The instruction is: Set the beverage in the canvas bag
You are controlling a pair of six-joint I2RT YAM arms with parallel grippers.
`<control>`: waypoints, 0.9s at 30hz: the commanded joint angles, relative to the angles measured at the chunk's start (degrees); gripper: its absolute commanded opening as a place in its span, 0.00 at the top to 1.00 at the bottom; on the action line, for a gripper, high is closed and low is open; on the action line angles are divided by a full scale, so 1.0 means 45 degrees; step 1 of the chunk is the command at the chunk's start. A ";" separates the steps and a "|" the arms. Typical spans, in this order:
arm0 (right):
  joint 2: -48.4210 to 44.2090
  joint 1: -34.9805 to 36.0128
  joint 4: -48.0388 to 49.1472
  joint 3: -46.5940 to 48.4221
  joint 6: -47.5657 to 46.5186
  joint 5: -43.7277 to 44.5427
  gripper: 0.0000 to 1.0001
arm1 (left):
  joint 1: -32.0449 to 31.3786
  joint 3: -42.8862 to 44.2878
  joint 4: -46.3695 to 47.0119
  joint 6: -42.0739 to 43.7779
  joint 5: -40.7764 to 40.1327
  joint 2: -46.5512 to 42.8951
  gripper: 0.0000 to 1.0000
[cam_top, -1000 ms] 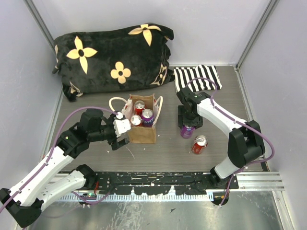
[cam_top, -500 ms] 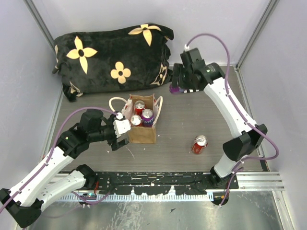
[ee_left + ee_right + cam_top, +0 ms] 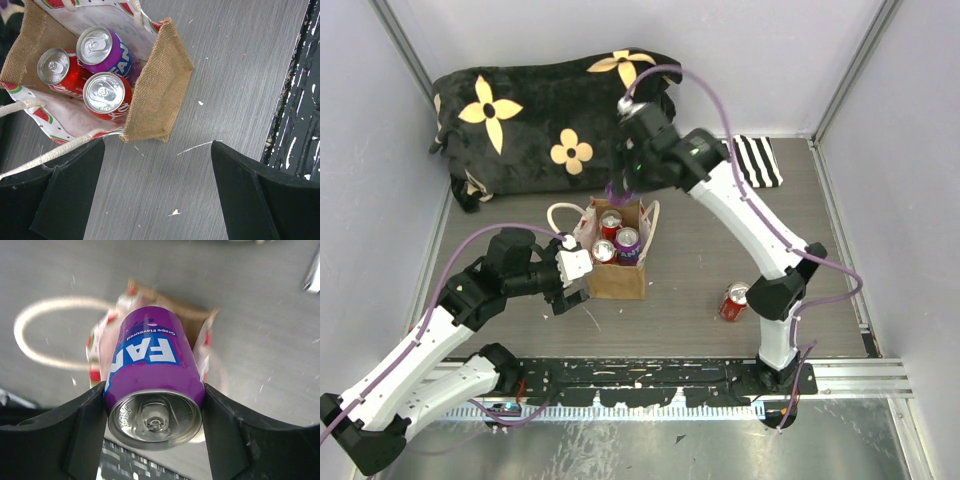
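The tan canvas bag (image 3: 617, 275) stands upright mid-table and holds a purple can (image 3: 627, 241) and two red cans (image 3: 610, 222). My right gripper (image 3: 621, 188) is shut on a purple grape soda can (image 3: 152, 385) and holds it in the air just above the bag's far edge; the bag (image 3: 204, 332) shows blurred beneath it. My left gripper (image 3: 572, 268) is open and empty, raised beside the bag's left side. In the left wrist view the bag (image 3: 156, 100) lies ahead of the gripper (image 3: 157, 187), with one cream handle (image 3: 50, 155) by the left finger.
A red can (image 3: 735, 300) stands alone on the table right of the bag. A black flowered cushion (image 3: 550, 120) fills the back left. A black-and-white striped cloth (image 3: 761, 160) lies at the back right. Walls close the sides.
My right arm lifted the purple can off the table at the right and swung it up and left to above the bag. The left arm has not moved.
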 commanded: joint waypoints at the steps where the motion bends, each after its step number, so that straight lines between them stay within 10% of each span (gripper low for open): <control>1: -0.0603 0.1168 -0.0215 -0.1173 0.0442 0.0418 0.99 | -0.0065 -0.0141 0.0068 -0.0072 -0.0011 0.0021 0.06; 15: -0.2510 0.2519 0.0052 -0.6076 0.1419 0.1030 0.99 | -0.0050 -0.0171 0.0147 -0.0168 0.0203 0.0254 0.06; 27: -0.1024 0.2516 0.0646 -0.6280 0.0912 0.0728 0.99 | -0.0059 -0.0187 0.0028 -0.0190 0.0129 0.0149 0.06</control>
